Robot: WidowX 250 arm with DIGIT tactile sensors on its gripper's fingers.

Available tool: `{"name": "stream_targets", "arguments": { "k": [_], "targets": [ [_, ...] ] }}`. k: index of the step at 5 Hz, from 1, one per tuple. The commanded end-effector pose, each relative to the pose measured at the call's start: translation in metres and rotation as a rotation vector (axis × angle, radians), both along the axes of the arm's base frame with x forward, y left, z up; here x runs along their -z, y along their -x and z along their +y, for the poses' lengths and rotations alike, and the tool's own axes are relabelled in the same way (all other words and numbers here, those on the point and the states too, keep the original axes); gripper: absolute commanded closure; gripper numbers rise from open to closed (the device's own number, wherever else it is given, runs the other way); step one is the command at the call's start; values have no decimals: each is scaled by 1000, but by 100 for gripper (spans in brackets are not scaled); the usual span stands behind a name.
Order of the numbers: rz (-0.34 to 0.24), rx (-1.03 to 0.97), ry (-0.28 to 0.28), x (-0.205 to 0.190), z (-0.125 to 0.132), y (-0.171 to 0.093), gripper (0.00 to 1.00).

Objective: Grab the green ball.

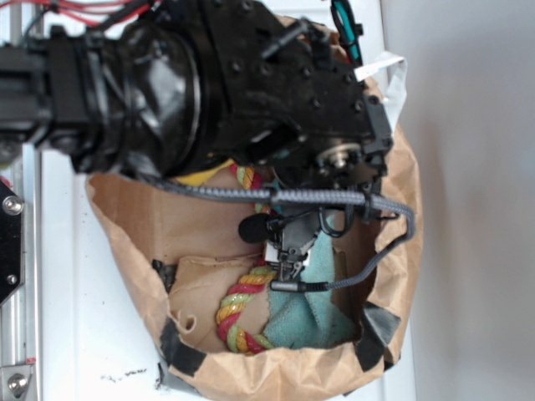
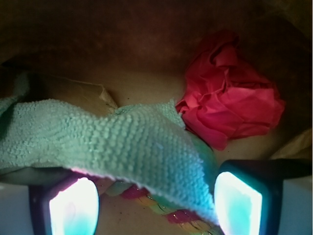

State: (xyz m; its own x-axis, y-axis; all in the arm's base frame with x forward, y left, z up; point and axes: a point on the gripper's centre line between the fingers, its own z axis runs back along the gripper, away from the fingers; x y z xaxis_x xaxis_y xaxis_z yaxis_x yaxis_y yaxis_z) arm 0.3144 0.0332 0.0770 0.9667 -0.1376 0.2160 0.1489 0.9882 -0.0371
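Here, the end effector [image 2: 156, 200] is reaching into the paper bag [image 1: 134, 217], its fingers standing wide apart around a teal terry cloth [image 2: 122, 142]. A red paper wad [image 2: 230, 107] is lying just beyond. The green ball is not discernible, possibly lying under the cloth.

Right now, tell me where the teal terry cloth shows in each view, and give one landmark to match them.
Exterior: the teal terry cloth lies low in the brown paper bag, right of the coloured rope.
Wrist: it drapes across the lower middle, between the fingertips, left of the red paper wad.
Shared landmark: the rope, beside the cloth in both.
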Motion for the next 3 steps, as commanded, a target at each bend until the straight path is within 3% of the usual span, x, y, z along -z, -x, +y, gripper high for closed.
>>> {"name": "stream_targets", "arguments": {
  "k": [1,3],
  "targets": [
    [-39,-24,-12,-13,8,-6,0],
    [-35,-18,-120,19,13,-17,0]
  ]
}}
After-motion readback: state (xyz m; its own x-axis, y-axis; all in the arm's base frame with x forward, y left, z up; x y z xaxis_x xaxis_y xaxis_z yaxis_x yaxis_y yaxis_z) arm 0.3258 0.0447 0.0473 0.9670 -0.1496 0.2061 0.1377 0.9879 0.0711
